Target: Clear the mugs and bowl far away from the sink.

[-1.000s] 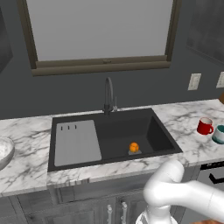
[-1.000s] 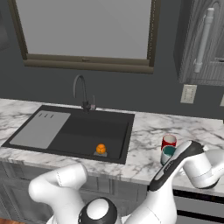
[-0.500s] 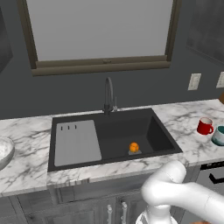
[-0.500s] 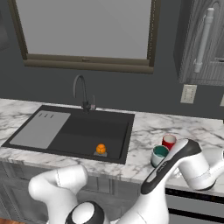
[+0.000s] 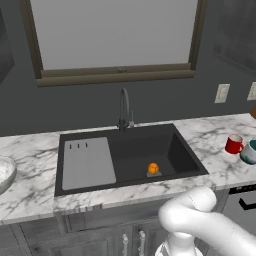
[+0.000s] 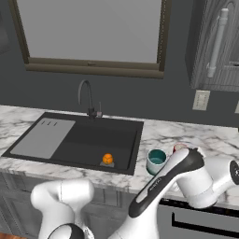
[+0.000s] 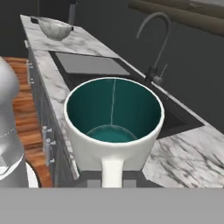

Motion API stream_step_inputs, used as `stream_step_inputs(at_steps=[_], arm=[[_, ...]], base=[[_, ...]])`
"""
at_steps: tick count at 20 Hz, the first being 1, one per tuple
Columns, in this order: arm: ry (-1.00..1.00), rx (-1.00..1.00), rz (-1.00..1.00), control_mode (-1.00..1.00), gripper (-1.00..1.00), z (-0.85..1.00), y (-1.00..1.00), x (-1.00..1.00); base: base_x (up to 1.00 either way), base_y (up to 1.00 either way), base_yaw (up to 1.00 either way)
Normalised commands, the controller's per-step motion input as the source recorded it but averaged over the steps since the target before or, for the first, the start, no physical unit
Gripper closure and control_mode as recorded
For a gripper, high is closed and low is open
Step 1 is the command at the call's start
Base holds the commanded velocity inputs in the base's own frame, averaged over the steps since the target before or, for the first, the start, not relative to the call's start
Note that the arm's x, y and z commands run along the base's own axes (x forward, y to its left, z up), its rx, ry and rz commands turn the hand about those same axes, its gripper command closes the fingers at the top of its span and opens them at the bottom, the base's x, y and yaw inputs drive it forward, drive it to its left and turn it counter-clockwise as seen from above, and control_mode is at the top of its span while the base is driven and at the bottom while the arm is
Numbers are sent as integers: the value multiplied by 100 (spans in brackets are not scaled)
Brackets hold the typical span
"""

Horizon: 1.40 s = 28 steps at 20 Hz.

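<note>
Gripping the pale grey mug point(image 7: 114, 131) by its handle, the gripper point(image 7: 112, 178) is sitting right behind it, jaws pinched tight on that handle, with the teal inside of the mug facing up and open in the hand view. In the right base view the same mug point(image 6: 156, 161) is standing upright just off the right edge of the sink point(image 6: 74, 142), close to the counter's front edge, with the white arm point(image 6: 172, 179) passing right beside it. Whether its base is touching the marble or hanging slightly above it, I cannot tell.

The red mug point(image 5: 233, 144) is resting on the counter point(image 5: 30, 165) to the right of the sink, and from the right base camera it is peeking out just behind the arm point(image 6: 179, 147), near the grey one. The speckled bowl point(image 5: 5, 173) is lying well apart from both mugs, at the far left end of the counter, beyond the grey drainboard point(image 5: 87, 162); the hand view is catching it far off point(image 7: 54, 27).

An orange point(image 5: 153, 169) is sitting in the black basin near its front wall. The faucet point(image 5: 124, 110) is rising behind the sink. Bare marble is stretching out to the right of the mugs toward the wall outlet point(image 6: 201, 100), and a broad open strip is running between the drainboard and the bowl on the left.
</note>
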Motion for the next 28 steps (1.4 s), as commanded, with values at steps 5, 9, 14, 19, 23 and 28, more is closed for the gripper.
stream_step_inputs(at_steps=[5,9,14,19,23,28], arm=[[-19,-4,3,-100,100,14,69,-36],[-14,-6,2,-100,100,0,72,-27],[-8,-5,0,-100,100,1,64,-21],[0,-3,0,-100,100,0,37,-6],[0,0,0,-100,100,0,9,0],[0,0,0,-100,100,0,0,0]], base=[[0,0,0],[0,0,0],[0,0,0],[0,0,0],[0,0,0],[0,0,0]])
